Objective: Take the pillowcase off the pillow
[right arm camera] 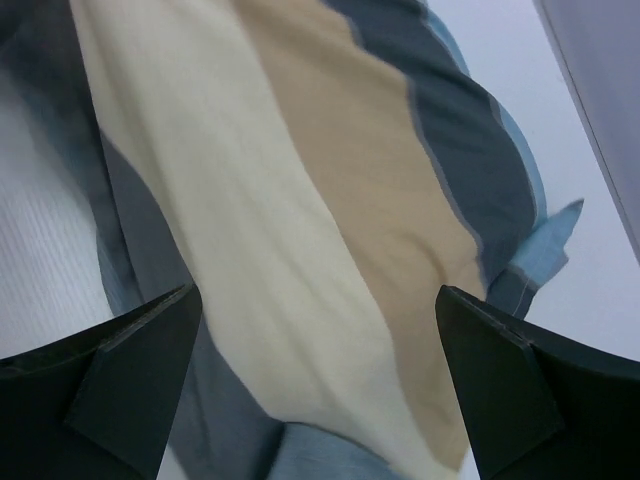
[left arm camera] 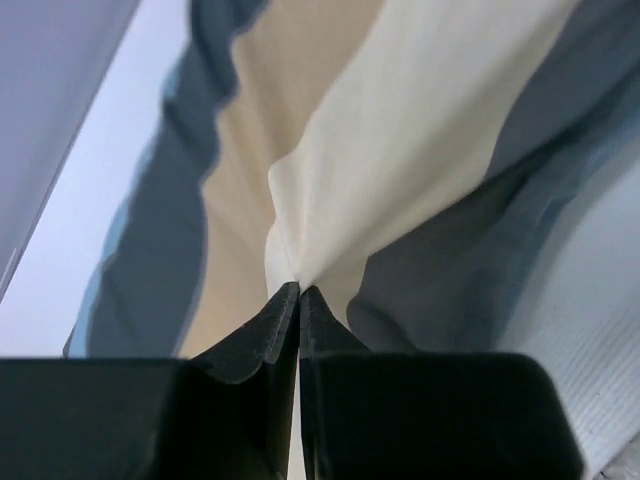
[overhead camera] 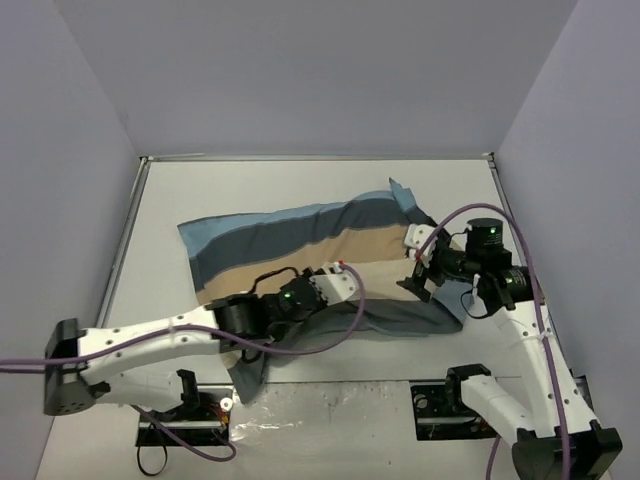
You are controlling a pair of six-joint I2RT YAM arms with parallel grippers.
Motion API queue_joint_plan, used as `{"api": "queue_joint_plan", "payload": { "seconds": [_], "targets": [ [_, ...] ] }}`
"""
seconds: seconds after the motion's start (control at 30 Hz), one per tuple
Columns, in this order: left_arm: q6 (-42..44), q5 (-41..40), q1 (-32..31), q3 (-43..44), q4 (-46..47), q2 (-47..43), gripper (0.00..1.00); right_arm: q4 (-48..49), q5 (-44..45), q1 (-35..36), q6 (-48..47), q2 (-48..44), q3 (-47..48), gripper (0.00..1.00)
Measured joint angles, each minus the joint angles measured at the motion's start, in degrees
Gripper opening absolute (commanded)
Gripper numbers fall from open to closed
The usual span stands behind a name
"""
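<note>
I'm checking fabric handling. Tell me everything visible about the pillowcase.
The pillowcase is soft cloth, striped light blue, dark blue, tan and cream, with plain blue-grey at its near edge. It lies rumpled across the table, one corner sticking up at far right. The left tool is shut on a pinch of the cream stripe; the right tool is open over it.

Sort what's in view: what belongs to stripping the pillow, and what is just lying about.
Job: pillowcase; left gripper, shut on a fold of its cream stripe; right gripper, open, over its right end; pillow, not in sight.
Just there: table; cables; walls.
</note>
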Motion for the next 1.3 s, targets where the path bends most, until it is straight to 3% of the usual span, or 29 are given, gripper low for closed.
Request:
{"api": "queue_joint_plan", "payload": {
  "seconds": [0.2, 0.43, 0.63, 0.87, 0.93, 1.1, 1.3],
  "targets": [
    [-2.1, -0.2, 0.7, -2.0, -3.7, -17.5, 0.02, -4.5, 13.4, 16.5, -8.2, -1.5, -0.2, 0.98],
    [-3.9, 0.0, 1.3, -4.0, -6.9, -21.0, 0.02, -0.2, 30.7, 33.0, -2.3, 0.9, -8.9, 0.97],
    [-5.0, 0.2, 1.4, -6.9, -7.8, -22.5, 0.02, -3.5, 30.3, 34.3, 1.0, 0.3, -10.7, 0.95],
    [-5.4, 0.6, 2.9, -7.1, -6.7, -21.8, 0.02, -6.9, 23.7, 34.4, 5.1, -3.2, -3.0, 0.89],
    [-5.6, 0.8, 4.1, -7.1, -6.0, -20.8, 0.02, -6.8, 21.2, 34.4, 6.6, -2.5, -0.2, 0.91],
    [-7.6, 3.3, 11.4, -7.1, -2.9, -17.3, 0.02, -6.7, 19.2, 37.4, 10.1, 1.3, 1.8, 0.99],
    [-12.4, 11.3, 22.2, -7.1, 2.4, -14.7, 0.02, -4.3, 27.2, 41.4, 10.8, 1.9, -1.8, 1.0]
  ]
}}
